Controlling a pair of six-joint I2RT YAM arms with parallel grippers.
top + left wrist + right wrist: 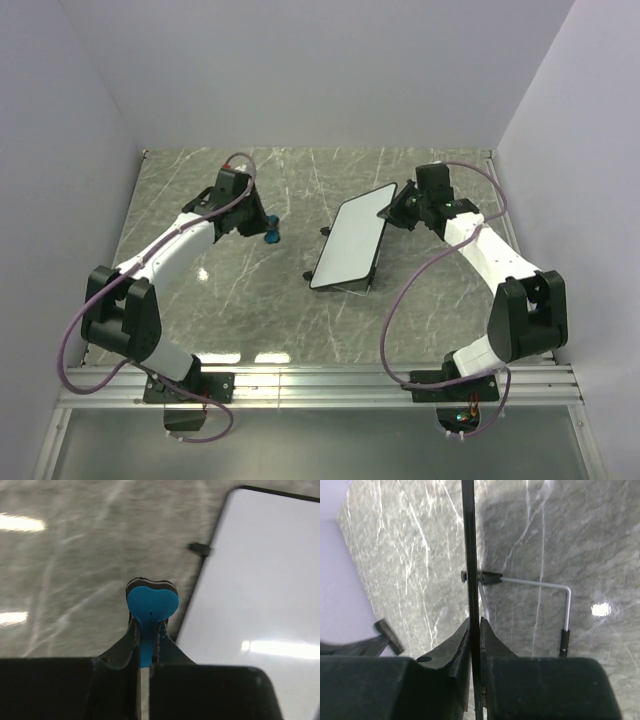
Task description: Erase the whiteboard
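Whiteboard (350, 240), centre-right of the overhead frame, is pinched at its upper right corner by your right end effector (475, 627). The jaws are closed hard on the thin black rim, which the wrist view shows edge-on. Your left end effector (147, 635) is clamped on the tab of a small blue eraser (151, 602). It is poised over the grey marble worktop (250, 320), short of the board's left edge. The board lies angled across the worktop with its lower end toward the arm bases. You cannot tell from above whether the held corner is lifted clear. A wire stand (535, 582) shows behind the board in the right wrist view. No marks show on the white face, though glare hides part of it.

The likeliest trouble from here is that the board pivots or slips once you press the eraser down, because you hold it only by a narrow rim at one corner. A hard push could also twist the eraser on its slim tab, or catch the rim on the way in.
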